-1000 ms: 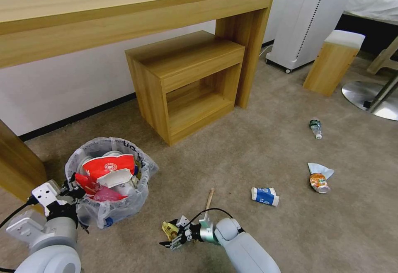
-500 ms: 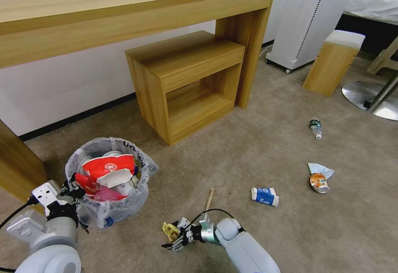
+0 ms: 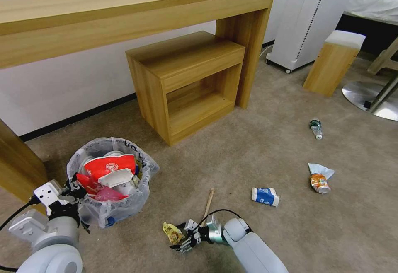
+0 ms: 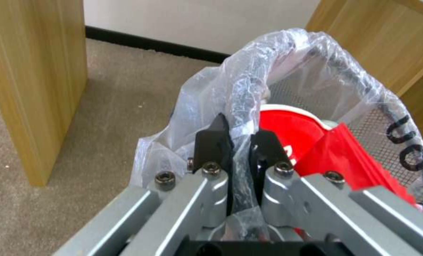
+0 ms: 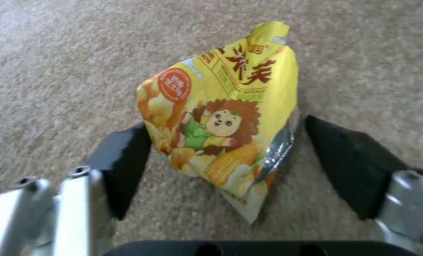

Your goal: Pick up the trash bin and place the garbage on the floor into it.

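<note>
The left gripper (image 4: pixel 239 142) pinched the bag rim of the trash bin (image 3: pixel 108 182) at near left on the carpet (image 3: pixel 257 148). The right gripper (image 5: pixel 225 160) was closing around a yellow wrapper (image 5: pixel 225 131), right of the bin.

The trash bin (image 3: pixel 110 182), lined with a crinkled clear bag, stands upright on the beige carpet (image 3: pixel 257 153), heaped with red-white litter. A yellow snack wrapper (image 5: pixel 225 131), wooden stick (image 3: pixel 208 201), blue-white carton (image 3: pixel 264 195), crushed can (image 3: pixel 319 182) and plastic bottle (image 3: pixel 316 128) lie scattered.
</note>
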### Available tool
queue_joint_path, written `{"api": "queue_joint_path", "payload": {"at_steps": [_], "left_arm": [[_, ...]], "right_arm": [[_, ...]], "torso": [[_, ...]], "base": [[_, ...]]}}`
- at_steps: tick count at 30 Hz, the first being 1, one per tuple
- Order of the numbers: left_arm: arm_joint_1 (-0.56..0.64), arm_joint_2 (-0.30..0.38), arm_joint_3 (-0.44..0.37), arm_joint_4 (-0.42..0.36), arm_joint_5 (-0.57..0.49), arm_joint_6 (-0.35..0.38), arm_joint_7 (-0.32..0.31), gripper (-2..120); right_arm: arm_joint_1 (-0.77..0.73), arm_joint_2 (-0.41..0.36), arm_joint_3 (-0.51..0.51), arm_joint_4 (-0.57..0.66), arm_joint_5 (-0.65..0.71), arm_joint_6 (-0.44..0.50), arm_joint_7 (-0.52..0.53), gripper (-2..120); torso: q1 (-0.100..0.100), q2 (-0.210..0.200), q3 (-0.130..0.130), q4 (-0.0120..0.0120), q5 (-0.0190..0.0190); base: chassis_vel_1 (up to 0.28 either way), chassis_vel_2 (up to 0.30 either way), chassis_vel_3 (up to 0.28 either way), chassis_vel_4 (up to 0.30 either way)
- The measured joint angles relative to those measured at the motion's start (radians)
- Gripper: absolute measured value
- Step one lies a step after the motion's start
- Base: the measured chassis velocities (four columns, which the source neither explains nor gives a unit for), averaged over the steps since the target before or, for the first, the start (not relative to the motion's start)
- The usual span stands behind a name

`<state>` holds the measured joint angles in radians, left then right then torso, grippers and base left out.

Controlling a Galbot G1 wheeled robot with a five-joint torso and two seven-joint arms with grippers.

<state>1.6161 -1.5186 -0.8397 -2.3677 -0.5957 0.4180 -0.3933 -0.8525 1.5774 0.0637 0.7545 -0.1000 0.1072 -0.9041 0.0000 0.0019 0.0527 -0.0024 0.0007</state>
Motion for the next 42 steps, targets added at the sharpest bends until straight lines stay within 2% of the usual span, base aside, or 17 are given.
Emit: {"api": "queue_joint_path", "payload": {"at_steps": [1, 3, 4, 5, 7, 8, 14, 17, 30, 42], "left_arm": [[0.0, 0.0, 0.0, 0.0, 0.0, 0.0, 0.0, 3], [-0.002, 0.0, 0.001, 0.002, 0.0, -0.001, 0.0, 3], [-0.002, 0.0, 0.001, 0.002, 0.0, -0.001, 0.0, 3], [-0.003, 0.0, 0.002, 0.003, 0.0, -0.002, 0.001, 3], [-0.003, 0.0, 0.003, 0.004, 0.0, -0.002, 0.001, 3], [-0.003, 0.0, 0.005, 0.005, -0.001, -0.002, 0.001, 3], [-0.003, -0.001, 0.006, 0.006, -0.001, -0.004, 0.001, 3], [-0.005, -0.001, 0.008, 0.007, -0.001, -0.005, 0.002, 3], [-0.006, -0.001, 0.007, 0.009, 0.0, -0.006, 0.002, 3], [-0.007, -0.003, 0.008, 0.013, 0.007, -0.008, 0.003, 3]], "right_arm": [[0.0, 0.0, 0.001, -0.001, -0.002, 0.0, 0.0, 76], [-0.003, -0.002, 0.008, -0.003, -0.027, 0.002, -0.002, 63], [-0.003, -0.002, 0.008, -0.003, -0.027, 0.002, -0.002, 63], [-0.006, -0.01, 0.01, -0.002, -0.036, 0.002, -0.004, 56], [-0.008, -0.014, 0.012, 0.0, -0.04, 0.002, -0.006, 54], [-0.014, -0.028, 0.018, 0.01, -0.06, 0.002, -0.016, 46], [-0.023, -0.049, 0.025, 0.025, -0.081, 0.005, -0.028, 26], [-0.026, -0.056, 0.028, 0.03, -0.082, 0.005, -0.032, 22], [-0.021, -0.059, 0.031, 0.03, -0.078, 0.006, -0.03, 22], [-0.012, -0.059, 0.03, 0.017, -0.064, 0.007, -0.022, 8]], "torso": [[0.0, 0.0, 0.0, 0.0, 0.0], [0.0, 0.0, 0.0, 0.0, 0.0001], [0.0, 0.0, 0.0, 0.0, 0.0001], [0.0, 0.0, 0.0, 0.0, 0.0001], [0.0, 0.0, 0.0, 0.0, 0.0001], [0.0, 0.0, 0.0, 0.0, 0.0001], [0.0, 0.0, 0.0, 0.0001, 0.0005], [0.0, 0.0, 0.0, 0.0001, 0.0005], [0.0, 0.0, 0.0, -0.0002, -0.0002], [0.0, 0.0, 0.0, 0.0, -0.0001]], "base": [[0.0, 0.0, 0.0, 0.0], [0.0, 0.0, 0.0, 0.0], [0.0, 0.0, 0.0, 0.0], [0.0, 0.0, 0.0, 0.0], [0.0, 0.0, 0.0, 0.0], [0.0, 0.0, 0.0, 0.0], [0.0, 0.0, 0.0, 0.0], [0.0, 0.0, 0.0, 0.0], [0.0, 0.0, 0.0, 0.0], [0.0, 0.0, 0.0, 0.0]]}}
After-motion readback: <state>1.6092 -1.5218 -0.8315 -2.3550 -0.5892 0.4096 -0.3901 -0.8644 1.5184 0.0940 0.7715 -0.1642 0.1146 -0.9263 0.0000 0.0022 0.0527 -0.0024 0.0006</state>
